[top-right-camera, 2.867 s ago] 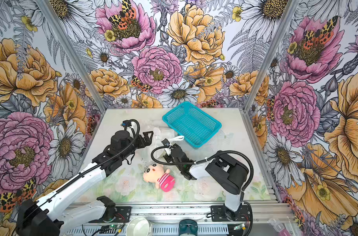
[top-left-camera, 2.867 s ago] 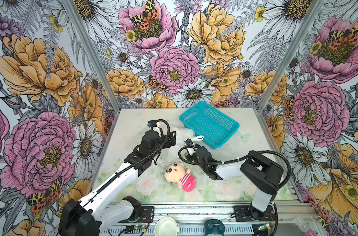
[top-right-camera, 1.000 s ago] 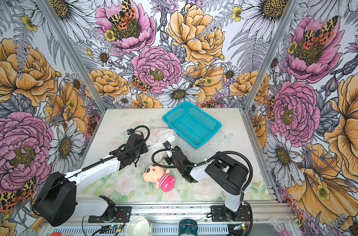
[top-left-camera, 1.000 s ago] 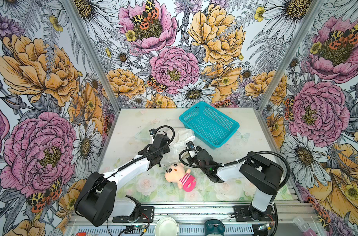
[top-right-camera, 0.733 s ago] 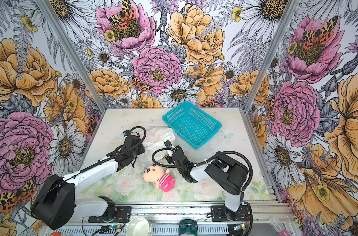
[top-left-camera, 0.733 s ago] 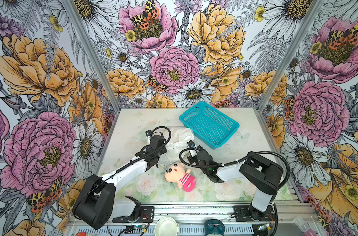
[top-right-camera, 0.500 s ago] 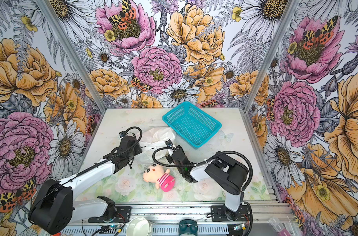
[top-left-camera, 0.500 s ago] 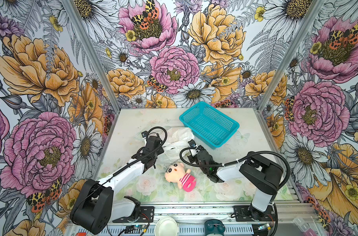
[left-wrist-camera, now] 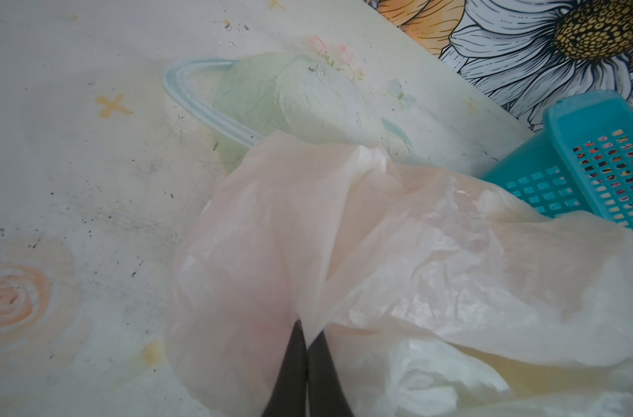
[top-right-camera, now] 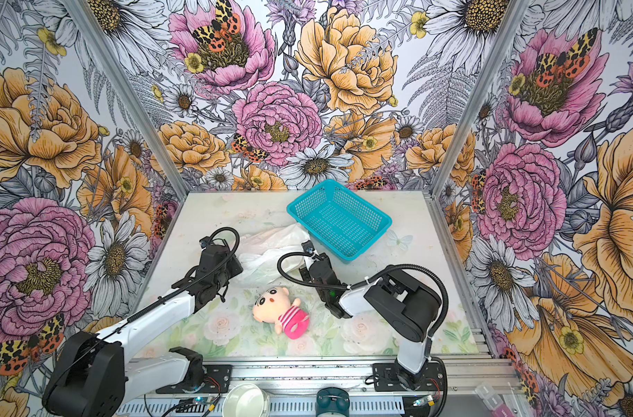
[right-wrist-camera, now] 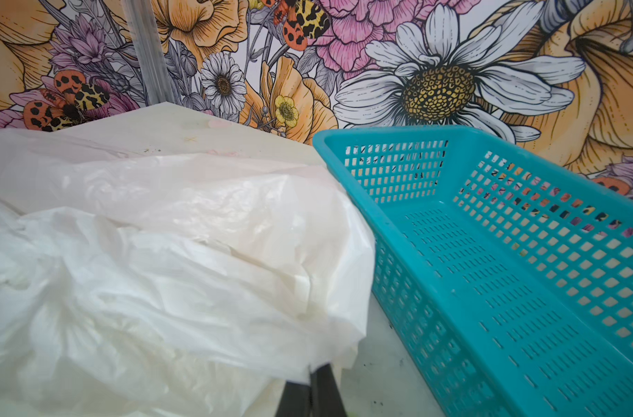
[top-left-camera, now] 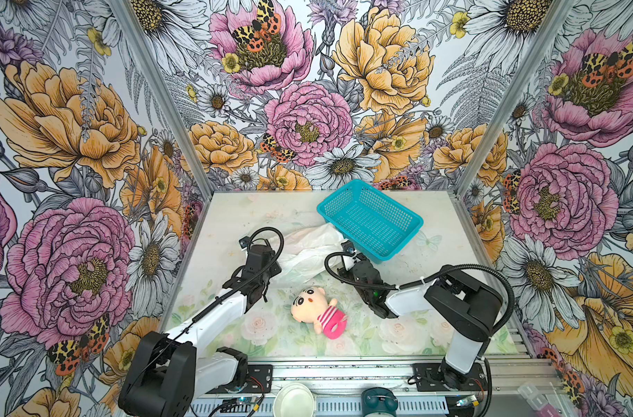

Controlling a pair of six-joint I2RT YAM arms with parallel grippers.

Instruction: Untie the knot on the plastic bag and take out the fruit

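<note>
Left gripper (left-wrist-camera: 305,326): jaws pressed together, pinching a fold of the bag (top-left-camera: 308,249).
Right gripper (right-wrist-camera: 312,373): jaws together on the bag's edge, beside the basket (top-left-camera: 371,220).
Bag: crumpled on the table (top-left-camera: 235,213) between both grippers, against the basket.
Doll (top-left-camera: 317,310): near the bag, apart from it.

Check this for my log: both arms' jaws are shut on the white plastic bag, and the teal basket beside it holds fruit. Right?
No: the teal basket is empty, as the right wrist view shows. Both arms' jaws are indeed shut on the white plastic bag beside it.
</note>
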